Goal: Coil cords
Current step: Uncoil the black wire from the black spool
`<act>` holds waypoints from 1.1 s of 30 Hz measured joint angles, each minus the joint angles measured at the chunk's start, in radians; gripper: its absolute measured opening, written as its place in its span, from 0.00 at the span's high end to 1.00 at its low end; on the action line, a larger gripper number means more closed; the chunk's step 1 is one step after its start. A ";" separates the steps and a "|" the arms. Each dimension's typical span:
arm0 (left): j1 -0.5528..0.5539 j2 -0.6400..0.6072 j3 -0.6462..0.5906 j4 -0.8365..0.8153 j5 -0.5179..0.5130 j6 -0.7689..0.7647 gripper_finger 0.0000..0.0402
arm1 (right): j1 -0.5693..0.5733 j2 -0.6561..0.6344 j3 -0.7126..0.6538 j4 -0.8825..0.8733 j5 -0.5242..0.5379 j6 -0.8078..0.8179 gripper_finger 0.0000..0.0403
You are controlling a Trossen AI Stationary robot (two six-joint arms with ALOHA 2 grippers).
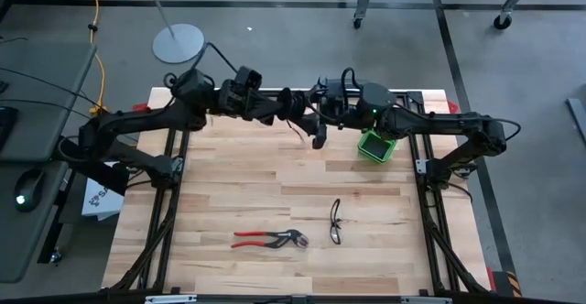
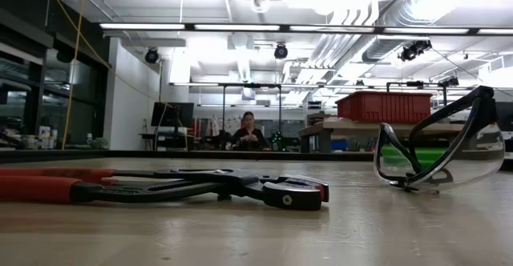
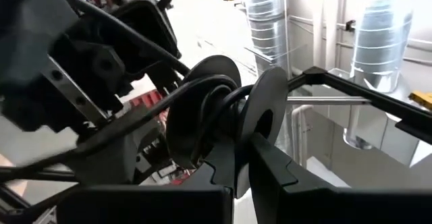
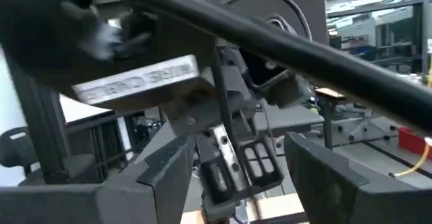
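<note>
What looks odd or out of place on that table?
The thin black cord isn't on the table; it hangs between both grippers at the far edge. Pliers and safety glasses lie apart near the front, undisturbed.

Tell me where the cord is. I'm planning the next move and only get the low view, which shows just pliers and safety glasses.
Observer: The cord is off the table, looped at the left gripper, which is shut on it.
Operator: And the right gripper?
Observer: The right gripper is open, facing the left one closely.
Operator: Whereabouts are they?
Observer: Both are raised above the table's far side, near its middle.
</note>
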 joint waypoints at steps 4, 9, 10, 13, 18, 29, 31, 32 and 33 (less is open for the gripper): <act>0.000 0.037 0.031 -0.001 0.007 0.000 0.97 | 0.000 0.000 0.000 0.002 0.014 -0.018 0.44; 0.011 0.044 0.037 0.002 0.010 -0.001 0.97 | 0.004 0.000 0.000 0.000 0.026 -0.017 0.51; 0.011 0.044 0.037 0.002 0.010 -0.001 0.97 | 0.007 0.000 0.000 -0.001 0.036 -0.018 0.54; 0.011 0.044 0.037 0.002 0.010 -0.001 0.97 | 0.008 0.000 0.000 0.000 0.046 -0.026 0.64; 0.011 0.044 0.037 0.001 0.010 -0.001 0.97 | 0.008 0.000 0.000 -0.004 0.048 -0.042 0.84; 0.062 0.025 0.037 -0.006 0.016 0.010 0.94 | 0.008 -0.061 0.000 -0.107 0.048 -0.037 1.00; 0.070 0.024 0.036 -0.006 0.020 0.010 0.90 | 0.008 -0.075 0.000 -0.148 0.045 -0.032 1.00; 0.074 0.023 0.036 -0.006 0.027 0.010 0.87 | 0.008 -0.078 0.000 -0.169 0.041 -0.027 1.00; 0.079 0.020 0.036 -0.015 0.036 0.012 0.84 | 0.009 -0.084 0.000 -0.189 0.040 -0.026 1.00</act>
